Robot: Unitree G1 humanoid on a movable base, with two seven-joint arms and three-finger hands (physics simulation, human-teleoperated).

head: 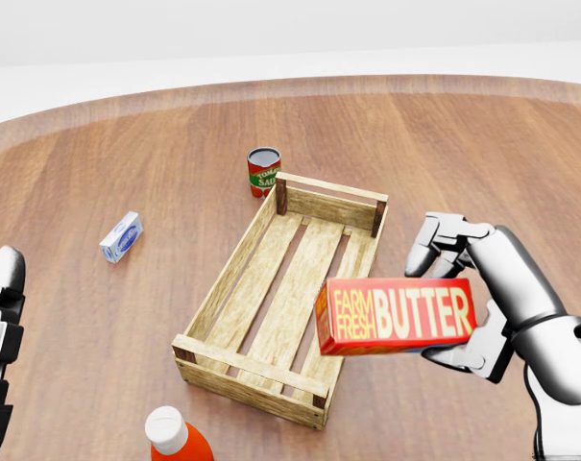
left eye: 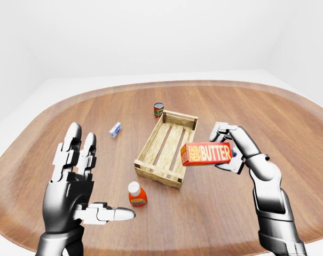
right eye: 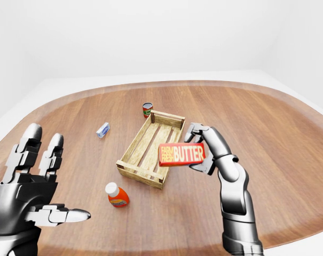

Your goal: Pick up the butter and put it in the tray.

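Note:
A red and yellow butter box (head: 398, 316) hangs in the air, gripped by my right hand (head: 463, 298), whose fingers close round its right end. In the head view the box overlaps the right rail of the wooden slatted tray (head: 234, 267), near the tray's lower right corner. The tray holds nothing. My left hand (left eye: 78, 184) is raised at the lower left of the left-eye view, fingers spread, holding nothing.
A red can (head: 263, 172) stands just above the tray's top left corner. A small blue and white carton (head: 121, 236) lies to the tray's left. An orange bottle with a white cap (head: 174, 436) stands below the tray. The round wooden table's edge (left eye: 150, 85) curves along the top.

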